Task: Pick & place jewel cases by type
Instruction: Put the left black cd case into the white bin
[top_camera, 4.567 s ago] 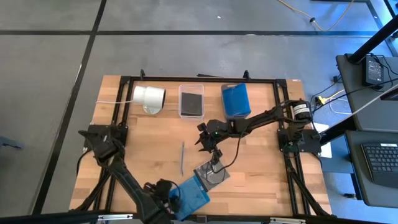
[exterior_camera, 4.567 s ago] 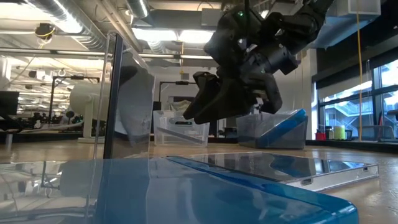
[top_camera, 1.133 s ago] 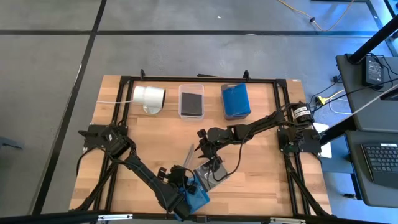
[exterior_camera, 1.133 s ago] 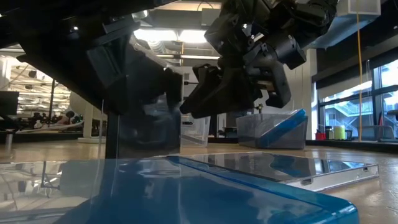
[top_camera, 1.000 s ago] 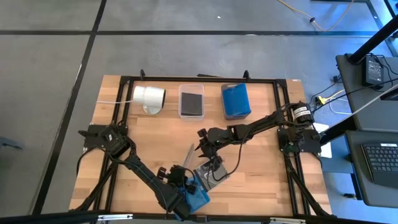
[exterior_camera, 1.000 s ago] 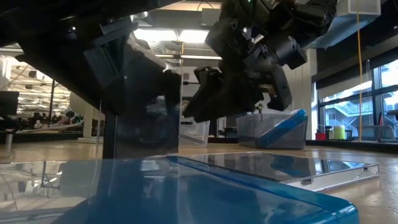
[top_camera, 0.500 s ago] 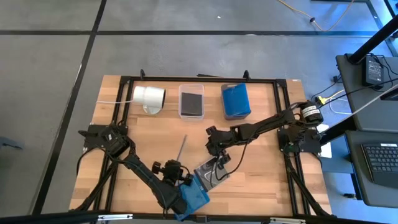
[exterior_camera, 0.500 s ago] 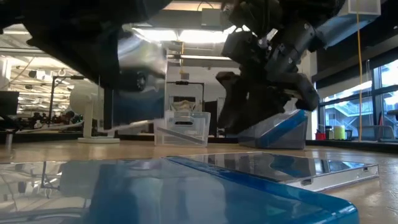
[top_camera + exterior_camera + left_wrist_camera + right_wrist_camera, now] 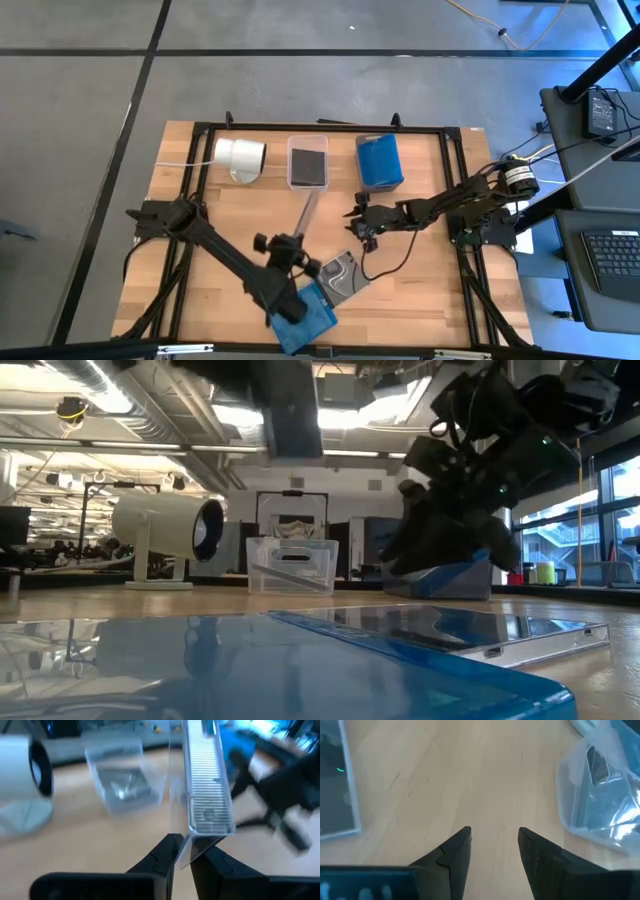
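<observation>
1. High view: the left gripper [image 9: 290, 248] hangs over the table [image 9: 420, 290], pinching the near edge of a thin clear jewel case [image 9: 305, 216] that stands edge-up and points toward the tray bin holding dark cases [image 9: 308, 161]. Near that bin's far side from the white cylinder [image 9: 240, 156] sits the bin of blue cases [image 9: 379, 161]. A blue case [image 9: 308, 315] and a dark swirl-art case [image 9: 341, 275] lie flat, well apart from the dark-case bin. The right gripper [image 9: 362, 226] hovers between them and the bins.

2. Low view: the blue case [image 9: 300, 670] fills the foreground; the dark-case bin [image 9: 292, 565] stands beside the cylinder [image 9: 165, 530].

3. Left wrist view: the fingers [image 9: 165, 855] are pressed onto the clear case [image 9: 205, 785] at its bottom corner. It looks light, stiff, slick and brittle; an edge pinch near the ribbed spine seems safest.

4. Right wrist view: the right gripper [image 9: 492, 851] has jaws spread and empty above bare wood.
</observation>
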Controlling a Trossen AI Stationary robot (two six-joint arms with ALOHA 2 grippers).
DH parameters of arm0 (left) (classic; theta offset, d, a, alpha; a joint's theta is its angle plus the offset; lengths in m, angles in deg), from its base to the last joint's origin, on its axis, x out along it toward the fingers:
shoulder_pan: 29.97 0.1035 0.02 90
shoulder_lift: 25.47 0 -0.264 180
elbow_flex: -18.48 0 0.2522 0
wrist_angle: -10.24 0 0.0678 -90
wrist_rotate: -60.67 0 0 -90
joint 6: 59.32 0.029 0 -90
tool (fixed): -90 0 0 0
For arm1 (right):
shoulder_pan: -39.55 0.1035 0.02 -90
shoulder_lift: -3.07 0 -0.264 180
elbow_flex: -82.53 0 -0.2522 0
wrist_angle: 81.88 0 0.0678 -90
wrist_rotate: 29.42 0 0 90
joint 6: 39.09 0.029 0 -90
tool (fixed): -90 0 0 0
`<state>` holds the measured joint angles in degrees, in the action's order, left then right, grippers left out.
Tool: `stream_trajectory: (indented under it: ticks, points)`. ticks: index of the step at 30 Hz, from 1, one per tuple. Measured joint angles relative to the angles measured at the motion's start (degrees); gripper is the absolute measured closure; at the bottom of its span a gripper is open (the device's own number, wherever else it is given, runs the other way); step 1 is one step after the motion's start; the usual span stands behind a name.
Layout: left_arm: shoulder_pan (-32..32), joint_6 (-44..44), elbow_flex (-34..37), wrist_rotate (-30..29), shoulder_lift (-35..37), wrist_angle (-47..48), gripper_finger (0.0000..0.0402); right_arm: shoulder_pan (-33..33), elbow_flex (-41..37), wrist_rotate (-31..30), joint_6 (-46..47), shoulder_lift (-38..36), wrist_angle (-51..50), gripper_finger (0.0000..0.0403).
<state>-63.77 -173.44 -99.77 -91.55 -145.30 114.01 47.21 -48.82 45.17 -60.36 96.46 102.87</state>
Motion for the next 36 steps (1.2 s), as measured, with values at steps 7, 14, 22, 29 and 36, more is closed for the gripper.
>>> stream_trajectory:
  ticks: [7,14,22,29,36]
  points:
    - [5.8,4.0,0.0,-14.1,5.8,0.0,0.0360,0.0,-1.4,0.5,-0.4,-0.6,0.8,0.0235]
    - [13.6,1.5,2.5,-16.4,5.5,-0.3,0.0358,0.0,-1.4,0.5,-0.4,-0.6,0.6,0.0235]
    - [18.9,1.9,7.8,-13.2,8.7,0.0,0.0366,0.0,-1.4,2.0,-0.2,-0.6,0.5,0.0235]
    - [20.5,7.4,11.2,-12.9,19.5,-0.9,0.0362,0.0,-1.4,2.0,-0.2,-0.6,0.5,0.0235]
    - [21.3,17.4,22.9,-8.5,26.2,-23.5,0.0367,0.0,-1.4,2.0,-0.2,-0.6,1.2,0.0235]
